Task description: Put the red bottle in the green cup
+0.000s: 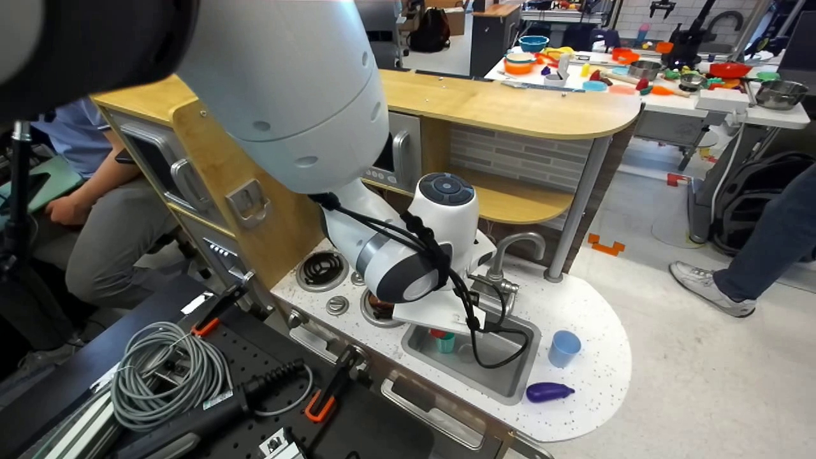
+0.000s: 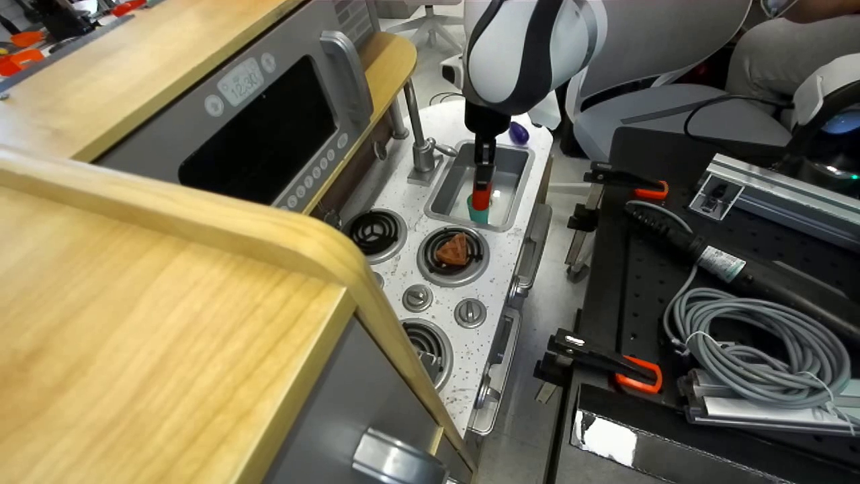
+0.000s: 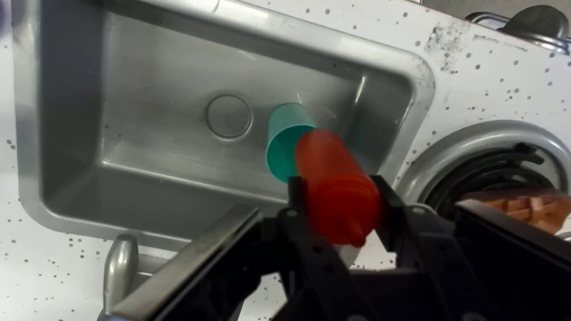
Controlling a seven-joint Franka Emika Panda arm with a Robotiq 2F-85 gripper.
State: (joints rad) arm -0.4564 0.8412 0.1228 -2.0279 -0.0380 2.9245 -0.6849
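My gripper (image 3: 340,185) is shut on the red bottle (image 3: 334,162), with one finger on each side of it. The gripper also shows in an exterior view (image 2: 483,176), pointing down over the sink with the red bottle (image 2: 482,197) below it. The green cup (image 3: 290,117) stands in the sink with its mouth up. In the wrist view the bottle's lower end covers the right part of the cup's mouth; I cannot tell whether they touch. In an exterior view only a bit of the bottle (image 1: 437,333) shows beside the green cup (image 1: 445,344); the arm hides the gripper there.
The grey sink (image 3: 178,49) has raised walls around the cup, with a faucet (image 2: 423,151) at its back edge. A burner (image 2: 430,269) with a brown wedge (image 2: 454,250) lies beside it. A blue cup (image 1: 564,349) and purple eggplant (image 1: 548,392) are on the counter.
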